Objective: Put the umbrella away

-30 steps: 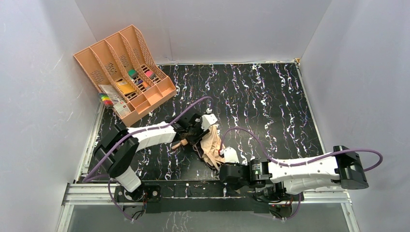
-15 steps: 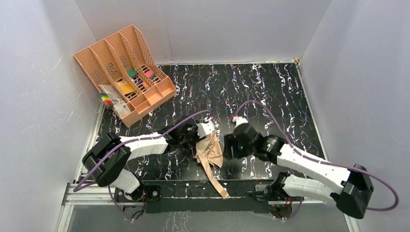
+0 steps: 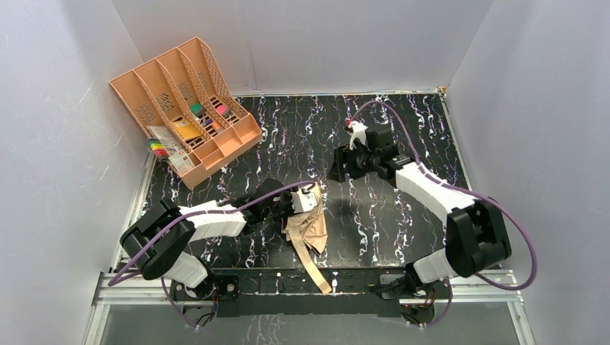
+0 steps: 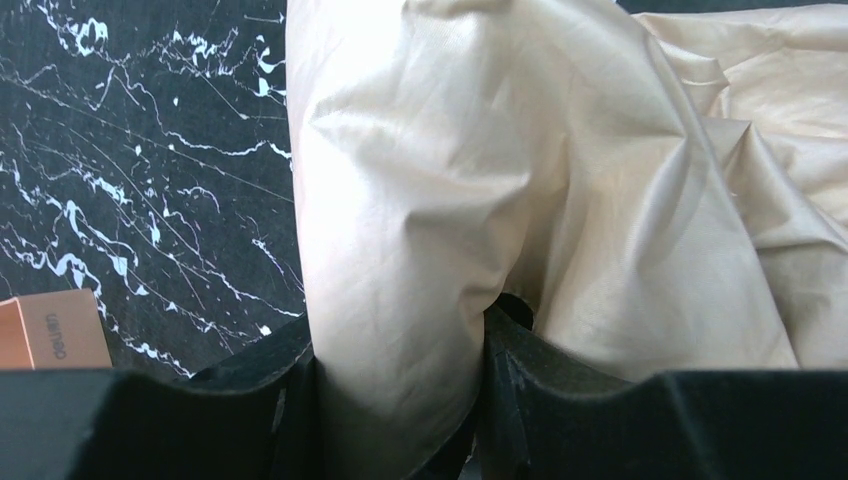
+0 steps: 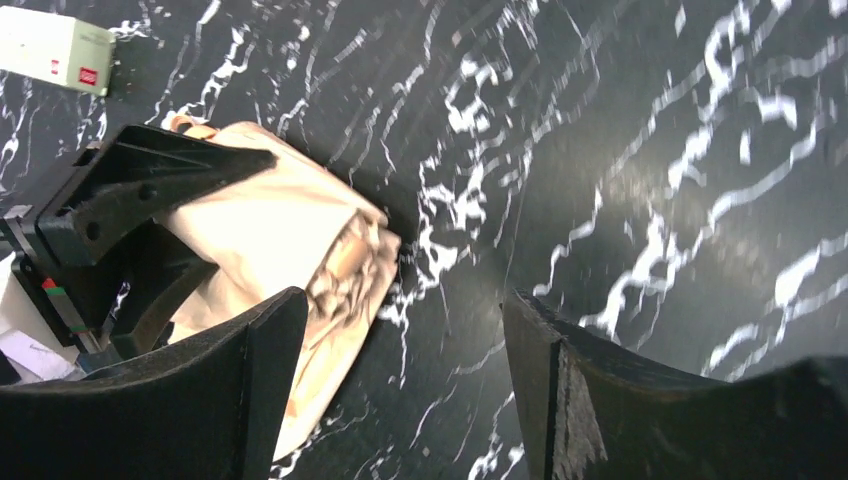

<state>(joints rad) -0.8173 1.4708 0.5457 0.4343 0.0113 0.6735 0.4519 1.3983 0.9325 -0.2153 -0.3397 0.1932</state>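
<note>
Umbrella [image 3: 308, 231]: crumpled pale beige fabric lying on the black marbled table [image 3: 403, 122] near its front edge, one narrow strip trailing toward the arm bases.
Left arm: stretched low across the table toward the right, wrist level with the fabric.
Left gripper [image 4: 400, 395]: fingers pinched on a fold of the umbrella's cloth.
Right arm: elbow bent, forearm reaching toward the table's middle back, apart from the umbrella.
Right gripper [image 5: 400, 370]: fingers spread wide over bare tabletop.
File tray [image 3: 183, 108]: peach-orange, at the back-left corner.
</note>
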